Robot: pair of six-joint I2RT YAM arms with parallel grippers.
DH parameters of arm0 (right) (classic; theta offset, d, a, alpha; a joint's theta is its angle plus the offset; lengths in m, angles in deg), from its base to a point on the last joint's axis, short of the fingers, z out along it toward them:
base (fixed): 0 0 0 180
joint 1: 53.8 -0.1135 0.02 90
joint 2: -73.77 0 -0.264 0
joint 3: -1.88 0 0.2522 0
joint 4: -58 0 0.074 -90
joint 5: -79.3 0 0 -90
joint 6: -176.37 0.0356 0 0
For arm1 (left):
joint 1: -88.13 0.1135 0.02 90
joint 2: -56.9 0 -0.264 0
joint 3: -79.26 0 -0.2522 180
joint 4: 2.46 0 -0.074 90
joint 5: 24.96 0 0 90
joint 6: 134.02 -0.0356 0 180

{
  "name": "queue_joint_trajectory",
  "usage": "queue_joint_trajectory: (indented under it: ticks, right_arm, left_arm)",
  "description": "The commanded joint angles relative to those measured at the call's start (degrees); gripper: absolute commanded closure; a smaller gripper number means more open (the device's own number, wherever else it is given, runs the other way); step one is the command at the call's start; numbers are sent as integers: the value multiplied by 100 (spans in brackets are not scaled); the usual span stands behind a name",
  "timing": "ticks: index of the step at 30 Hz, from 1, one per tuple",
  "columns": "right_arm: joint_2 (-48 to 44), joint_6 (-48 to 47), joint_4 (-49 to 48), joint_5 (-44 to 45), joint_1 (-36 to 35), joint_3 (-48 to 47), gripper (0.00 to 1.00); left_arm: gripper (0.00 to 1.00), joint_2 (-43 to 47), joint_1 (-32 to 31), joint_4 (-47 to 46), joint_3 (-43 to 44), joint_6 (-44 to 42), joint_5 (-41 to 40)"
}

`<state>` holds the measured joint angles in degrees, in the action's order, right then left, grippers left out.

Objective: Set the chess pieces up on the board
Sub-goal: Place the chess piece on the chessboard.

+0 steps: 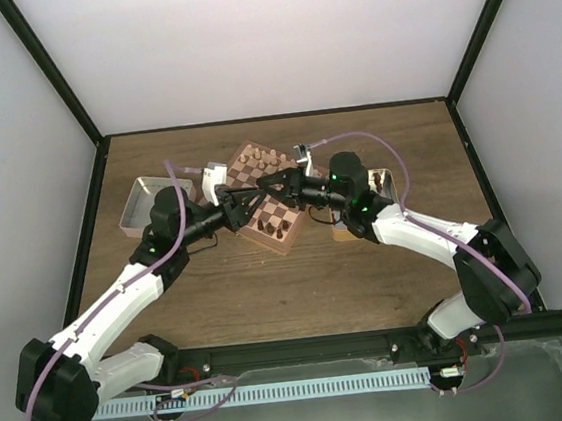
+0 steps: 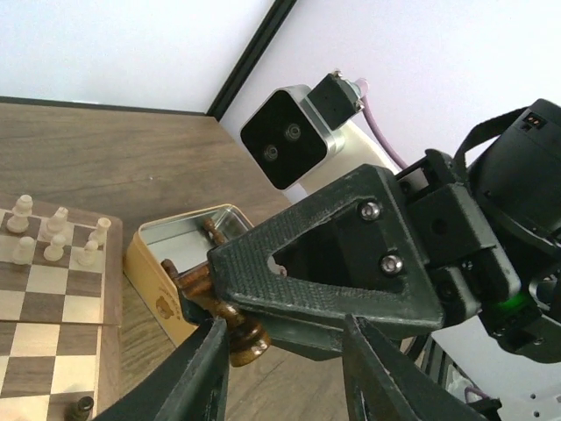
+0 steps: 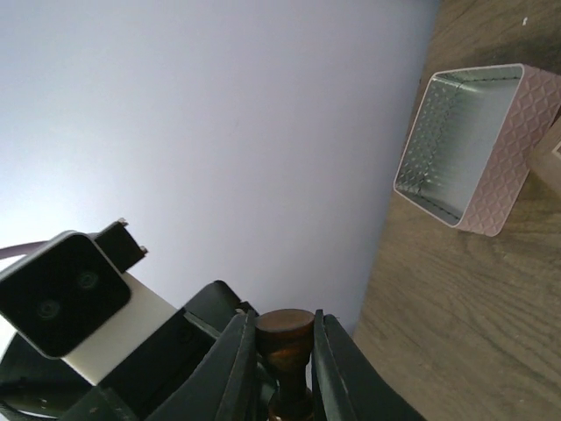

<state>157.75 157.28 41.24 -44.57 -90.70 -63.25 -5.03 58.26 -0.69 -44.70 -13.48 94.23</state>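
Well, tin point(image 2: 147, 261) beside board point(image 2: 44, 303): emblem point(image 2: 166, 304) unreadable.

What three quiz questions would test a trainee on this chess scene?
1. True or false: the right pincer grips a dark chess piece.
2. The pale pieces stand: A on the board; B in a bowl; C on the floor.
3. In the right wrist view, what colour is the outside of the tin?
Key: 1 true; 2 A; 3 pink.
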Motion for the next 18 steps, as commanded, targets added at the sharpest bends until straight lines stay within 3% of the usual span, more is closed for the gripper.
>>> queue_joint_trajectory:
  ticks: [1,18]
  right_arm:
    - [-216,807,-172,91,-45,60,90]
    - [-275,1706,-53,478,-168,81,87]
  left_arm:
    - [63,-135,20,-390,-58,46,147]
    - [65,-576,16,-389,25,-231,-18]
